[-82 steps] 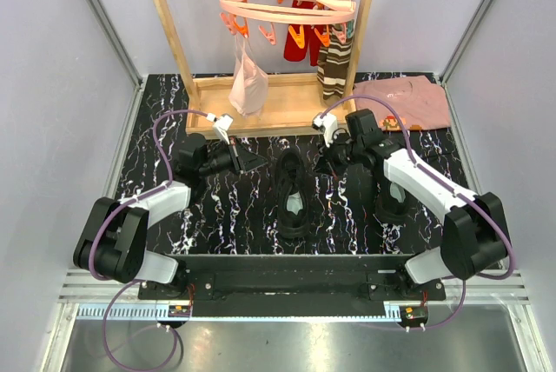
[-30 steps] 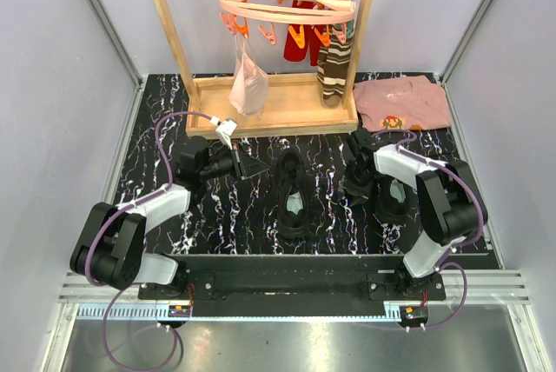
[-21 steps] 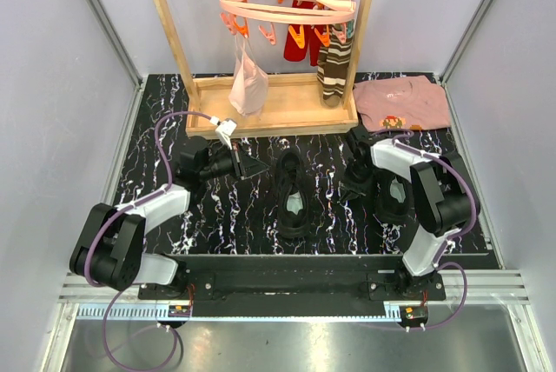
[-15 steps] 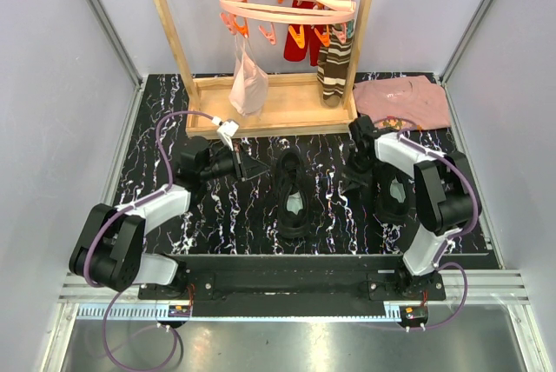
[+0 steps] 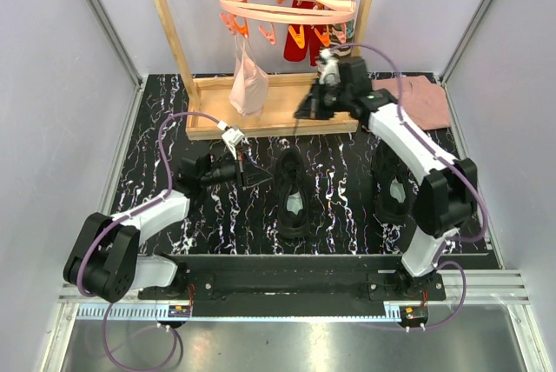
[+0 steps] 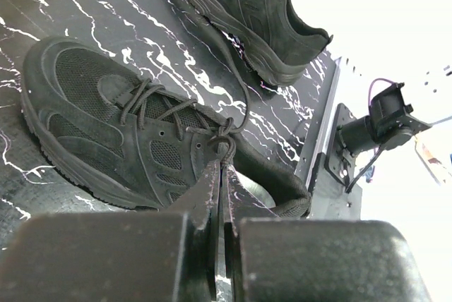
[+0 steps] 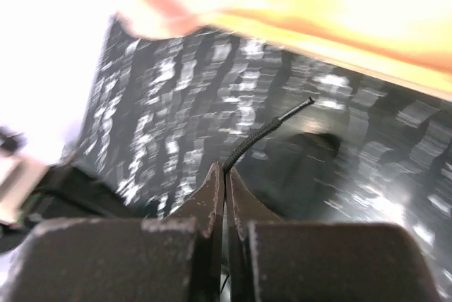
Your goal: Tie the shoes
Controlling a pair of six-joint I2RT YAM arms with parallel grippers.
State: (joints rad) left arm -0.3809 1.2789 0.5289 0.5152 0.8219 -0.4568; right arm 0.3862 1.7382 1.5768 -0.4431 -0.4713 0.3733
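Out on the black marbled table (image 5: 148,137), the shoes sit side by side, toes pointing away from me. The middle shoe (image 5: 293,191) is the one in play, with the other shoe (image 5: 393,191) off to its right. By far the nearer, my left hand (image 5: 259,176) sits at its left flank, pinched shut on the lace (image 6: 224,148) by the eyelets. Well past the toe, up by the wooden rack (image 5: 269,107), my right hand (image 5: 302,113) is clamped on the lace tip (image 7: 274,130). No logos or text I can read.

Right wrist view motion-smeared: desk (image 7: 212,83) blurred, dark shape (image 7: 311,168) not identifiable. Lace (image 7: 272,129) tip visible above the jaws. Far shoe (image 6: 254,5) toe cropped in left wrist view.
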